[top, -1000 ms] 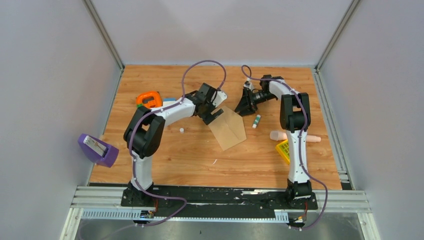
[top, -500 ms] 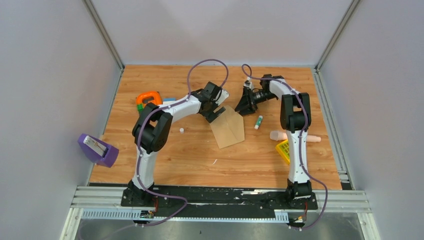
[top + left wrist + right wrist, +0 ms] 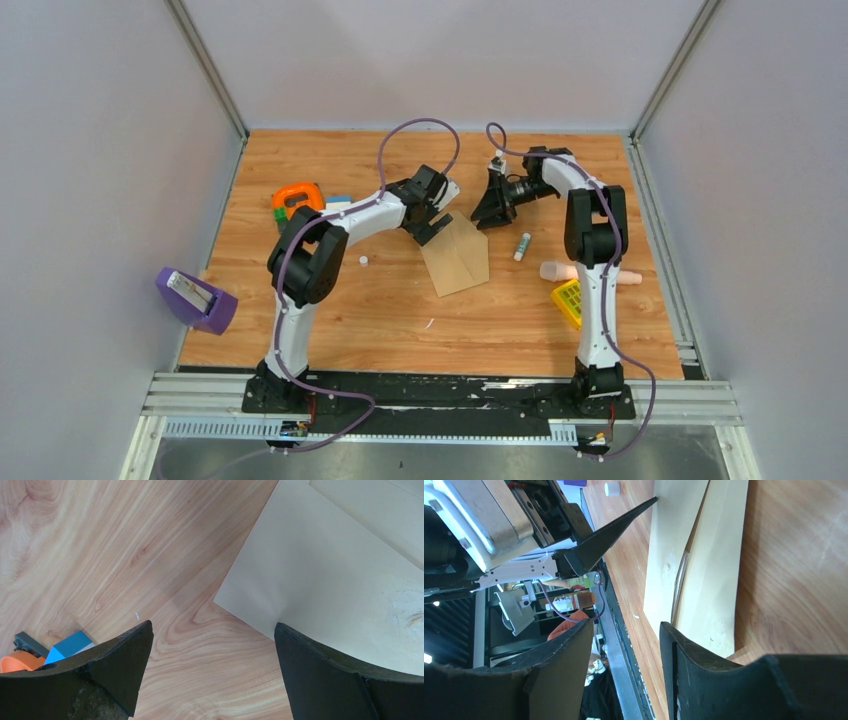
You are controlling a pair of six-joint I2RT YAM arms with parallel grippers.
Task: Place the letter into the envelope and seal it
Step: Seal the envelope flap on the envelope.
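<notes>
Wood table (image 3: 330, 300): bears all below.
Envelope (image 3: 457, 258): tan, flat, approx centre of table, 1 corner pointing far.
Letter: can't tell apart from envelope in any view.
L gripper (image 3: 432, 222): fingers spread wide, empty, over envelope's far-left edge.
R gripper (image 3: 490, 212): fingers approx half apart, nothing btwn, just off envelope's far-right side.
Purple holder (image 3: 195, 298): at table's left edge.
Orange tool (image 3: 298, 197): far left.
Glue stick (image 3: 522, 246): right of envelope.
White cap (image 3: 363, 261): left of envelope.

Grey walls (image 3: 100, 150), wooden table (image 3: 400, 320)
</notes>
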